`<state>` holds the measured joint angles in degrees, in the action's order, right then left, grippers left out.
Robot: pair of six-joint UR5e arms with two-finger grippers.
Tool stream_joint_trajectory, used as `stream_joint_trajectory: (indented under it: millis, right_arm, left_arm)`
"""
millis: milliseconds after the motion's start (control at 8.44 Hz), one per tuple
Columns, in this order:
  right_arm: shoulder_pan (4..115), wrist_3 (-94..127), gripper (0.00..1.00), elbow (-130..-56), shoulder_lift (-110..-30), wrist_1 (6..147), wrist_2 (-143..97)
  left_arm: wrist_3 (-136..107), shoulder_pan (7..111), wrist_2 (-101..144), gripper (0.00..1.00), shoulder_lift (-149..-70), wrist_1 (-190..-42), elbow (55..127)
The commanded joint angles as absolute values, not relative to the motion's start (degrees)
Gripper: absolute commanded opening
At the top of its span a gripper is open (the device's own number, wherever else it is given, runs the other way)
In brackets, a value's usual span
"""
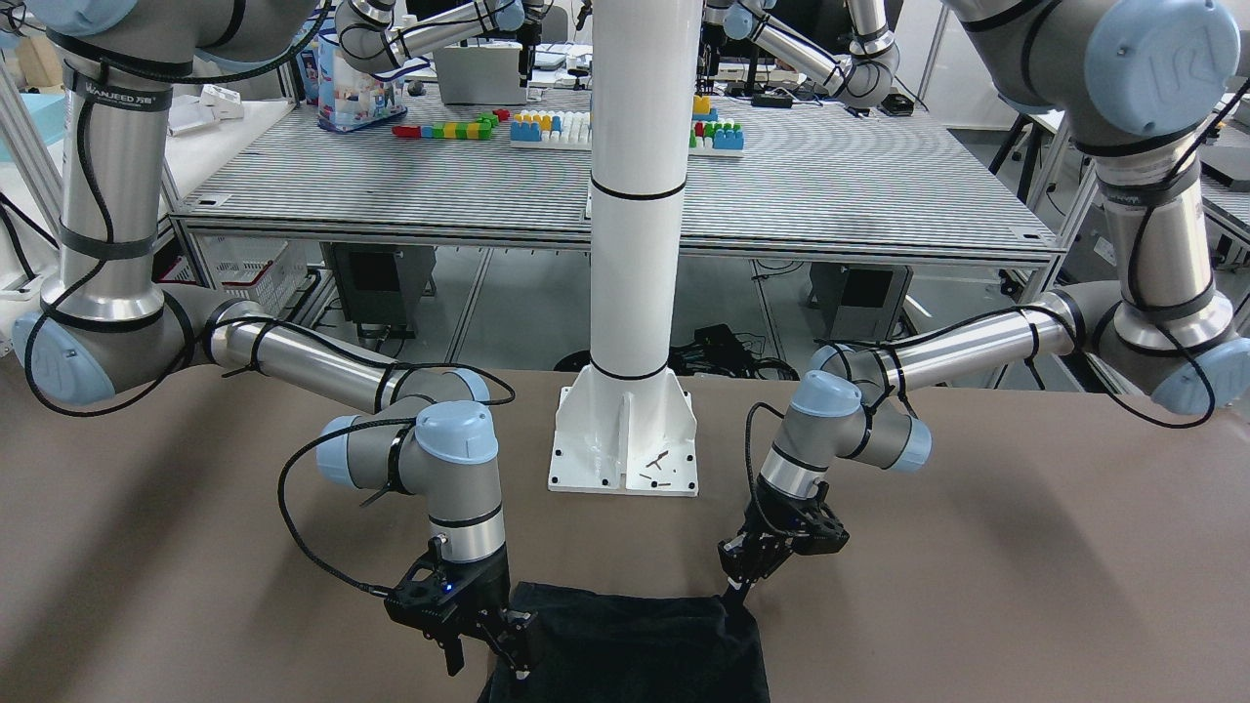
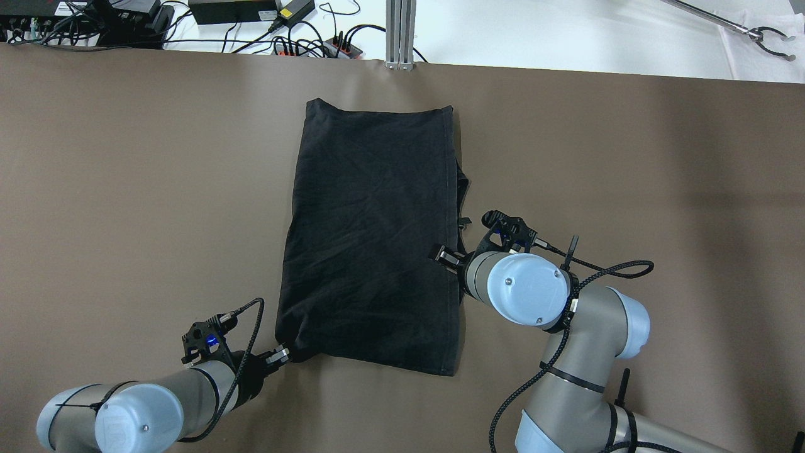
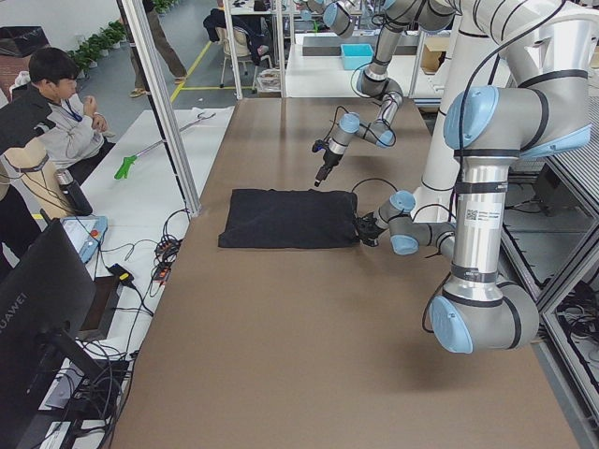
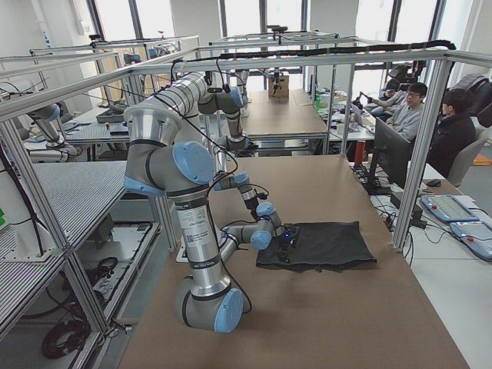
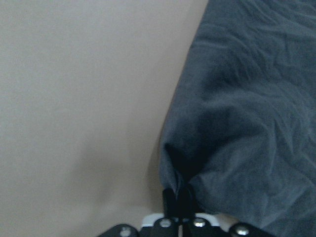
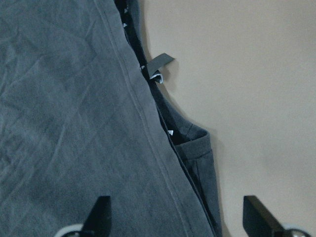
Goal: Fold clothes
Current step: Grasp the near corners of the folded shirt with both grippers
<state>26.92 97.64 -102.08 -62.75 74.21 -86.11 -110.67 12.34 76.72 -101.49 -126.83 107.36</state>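
On the brown table [image 2: 126, 189], the black cloth [image 2: 371, 233] is laid out flat, its long sides running away from the robot. It is seen lightly creased and lies apart from the white base plate [image 1: 625, 439]. Its far edge lies close to the table's far edge.

The near left corner of the cloth is gripped by the left gripper [image 5: 177, 197]. The jaws are pressed together on the fabric, which is gathered into a small pucker at the fingers [image 5: 170, 196]. The arm is brought in low over the table, from the corner's outer side.

The right gripper [image 6: 178, 215] is pointed down at the cloth's right edge, partway along that edge. Its jaws are spread wide — one finger is seen above the cloth, the other above the bare table, with the hem [image 6: 148, 133] between them. The fingertips do not touch the fabric.

Beside that hem a lower layer [image 6: 197, 148] is exposed, jutting out past the top layer. A small grey tag [image 6: 160, 61] is seen sticking out onto the table farther along the same edge.
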Motion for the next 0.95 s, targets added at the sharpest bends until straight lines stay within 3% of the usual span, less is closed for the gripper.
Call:
stream_joint_trajectory:
  millis: [0,474,711,830]
  right_arm:
    - [24.09,100.97,0.93,-102.04,-63.36,74.53,-83.59]
    - [18.29,109.85,0.89,-101.6,-65.74,74.44,-78.32]
    - [17.93,117.65,0.67,-101.43,-65.22,74.36,-77.52]
    - [17.93,118.82,0.63,-101.43,-65.21,74.36,-77.17]
  left_arm:
    - [-110.39,12.48,76.64,0.0,-101.43,-126.83,107.49]
    - [-110.21,12.48,76.64,0.0,-101.43,-126.83,107.4]
    - [-110.21,12.48,76.64,0.0,-101.34,-126.83,107.4]
    - [-110.21,12.48,76.64,0.0,-101.34,-126.83,107.4]
